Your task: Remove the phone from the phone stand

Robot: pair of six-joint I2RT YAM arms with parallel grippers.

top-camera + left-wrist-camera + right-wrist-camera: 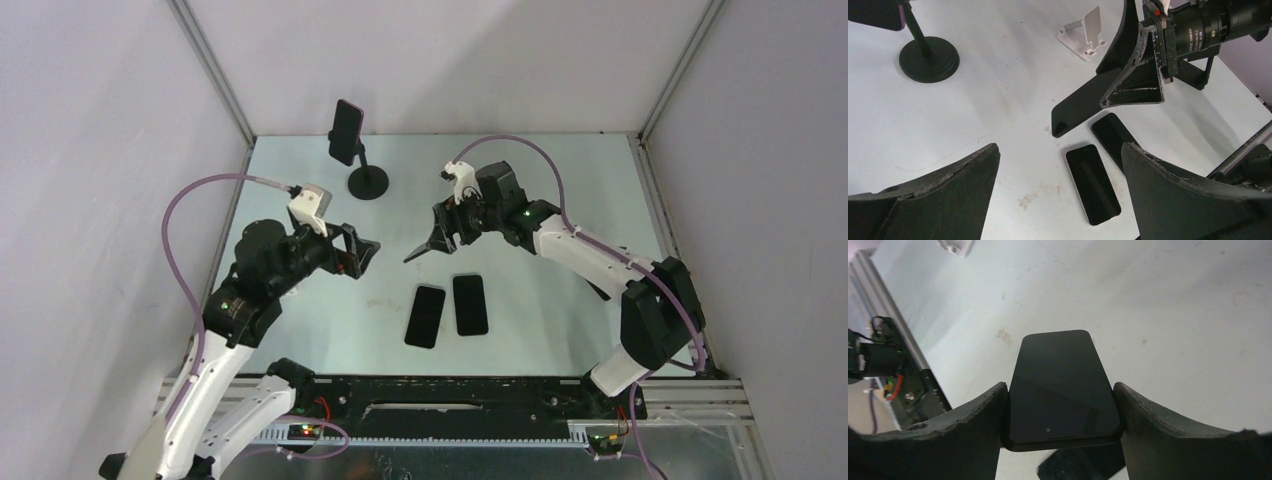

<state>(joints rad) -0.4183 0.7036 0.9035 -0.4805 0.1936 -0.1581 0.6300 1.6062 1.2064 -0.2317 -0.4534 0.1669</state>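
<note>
One phone (pixel 1075 111) sits pinched by its long edges between the fingers of your right gripper (pixel 1060 390), tilted and clear of the table (pixel 560 180). At 9 o'clock from it, your left gripper (pixel 366 254) hangs wide open with nothing in it. At 5 o'clock from the held phone, two flat phones (pixel 426 316) lie side by side. The white stand (pixel 1082 34) is bare, so I judge the removal itself complete; what's left for you is setting the phone down. At 11 o'clock, another handset (pixel 346 131) is clamped on the black stand (pixel 368 182), untouched.
</note>
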